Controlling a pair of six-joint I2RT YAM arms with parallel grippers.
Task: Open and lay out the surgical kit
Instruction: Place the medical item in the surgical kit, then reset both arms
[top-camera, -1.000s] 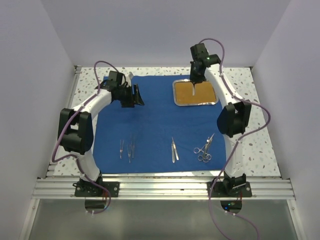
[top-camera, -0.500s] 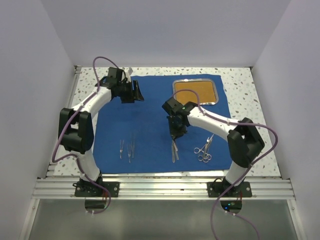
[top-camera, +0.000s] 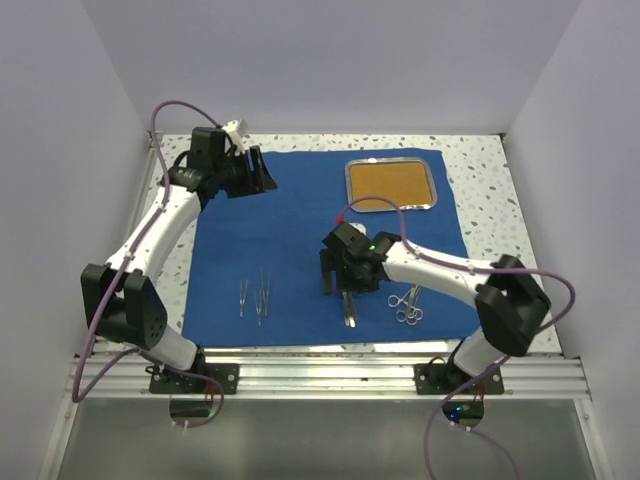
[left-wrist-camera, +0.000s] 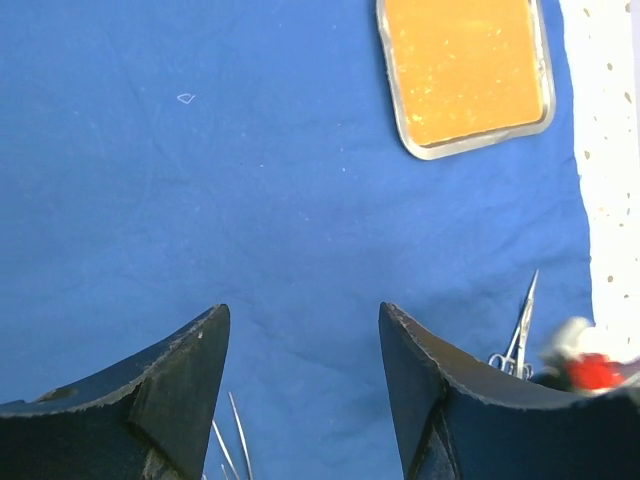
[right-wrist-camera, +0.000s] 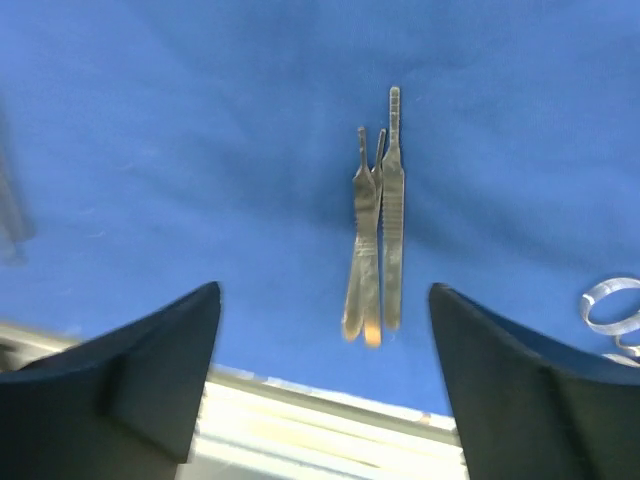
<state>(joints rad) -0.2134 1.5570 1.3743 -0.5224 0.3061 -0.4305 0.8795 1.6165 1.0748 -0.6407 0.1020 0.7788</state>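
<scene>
1. The counter (top-camera: 490, 190) carries the whole kit. Its speckled surface is seen only around the edges of the wrap.

2. The blue cloth wrap (top-camera: 300, 220) is found opened and spread flat over most of the counter. It is judged to serve as the field on which everything else is set out. Royal blue colour and faint creases are noted.

3. The steel tray (top-camera: 391, 185) is placed flat at the far right of the wrap. Its inside is orange-brown and nothing is seen in it. Its contents are judged to have been ranged in a row on the cloth.

4. The left gripper (top-camera: 250, 175) is held above the far left corner of the wrap. Its jaws are parted with nothing between them, and it is judged to be parked clear of the work.

5. The right gripper (top-camera: 335, 280) is positioned low over the near middle of the wrap, with its jaws spread wide and empty.

6. 3 slim scalpel handles are seen on the cloth just beyond those jaws, side by side and touching. They are untouched by the gripper.

7. The scissors (top-camera: 408, 300), ring-handled, lie just right of the scalpel handles. The silver instruments (top-camera: 255, 297) lie to the left. All are set along the near edge, well apart from the tray.
</scene>
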